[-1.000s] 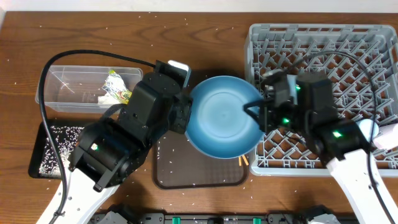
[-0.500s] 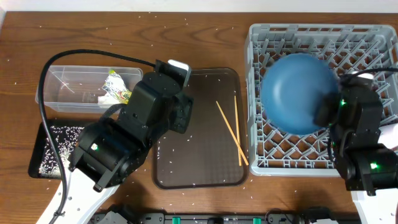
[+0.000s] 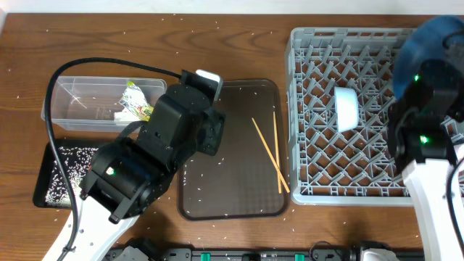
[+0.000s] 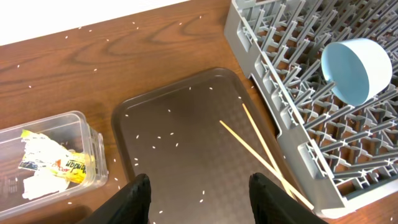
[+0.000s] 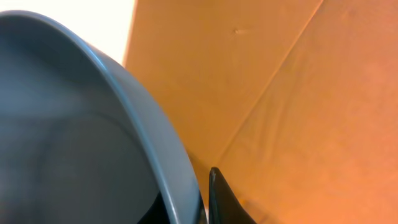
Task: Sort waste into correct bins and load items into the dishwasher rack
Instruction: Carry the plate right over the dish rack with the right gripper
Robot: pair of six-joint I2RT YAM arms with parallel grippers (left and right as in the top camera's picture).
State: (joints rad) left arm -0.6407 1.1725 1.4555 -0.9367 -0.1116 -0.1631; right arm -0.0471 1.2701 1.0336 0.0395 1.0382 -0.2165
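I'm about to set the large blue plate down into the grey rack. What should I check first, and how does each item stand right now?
1. Grip on the large blue plate: ok. Its rim sits against a finger of the right gripper, and the plate hangs aloft.
2. Plate above the grey plastic rack: ok. It is over the rack's top right corner in the overhead view.
3. Pegs under the plate free: cannot tell. The plate and arm hide them.
4. Light-blue cup out of the path: ok. It lies on its side mid-rack, apart from the plate.
5. Position of the left gripper: ok. It is open over the brown serving tray, away from the rack.
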